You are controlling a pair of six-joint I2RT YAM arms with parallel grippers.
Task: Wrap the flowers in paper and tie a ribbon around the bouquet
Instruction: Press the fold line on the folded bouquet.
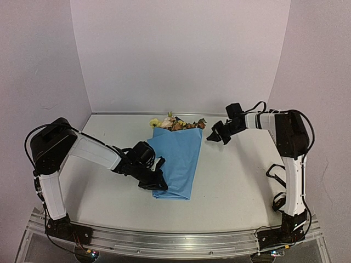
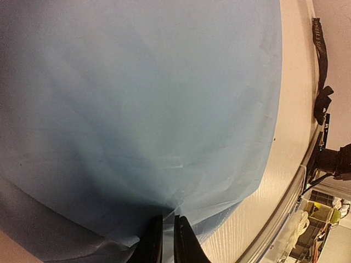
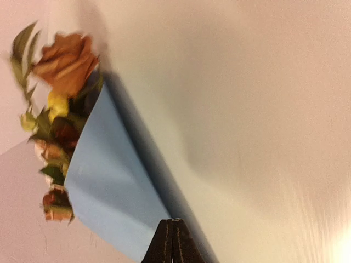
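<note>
Top view: one blue paper [image 1: 178, 161] lies folded at the middle of the desk [image 1: 241, 186], with one bunch of flowers [image 1: 176, 124] poking out at its 12 o'clock end. I have two arms in play. The left pincer [image 1: 159, 183] sits at the paper's 7 o'clock corner. The right pincer [image 1: 212, 136] is at 3 o'clock of the blooms, apart from them.

Left wrist: the paper [image 2: 137, 109] fills the view. The left pincer [image 2: 168, 220] at 6 o'clock shows only a slim slit, with the paper's edge puckered at its tips; I cannot tell whether it has a grip. One black ribbon [image 2: 320, 55] lies at 2 o'clock.

Right wrist: the right pincer [image 3: 173, 224] is fully closed and empty. The paper [image 3: 109, 181] and flowers [image 3: 66, 63] lie toward 10 o'clock; I count at least three blooms.
</note>
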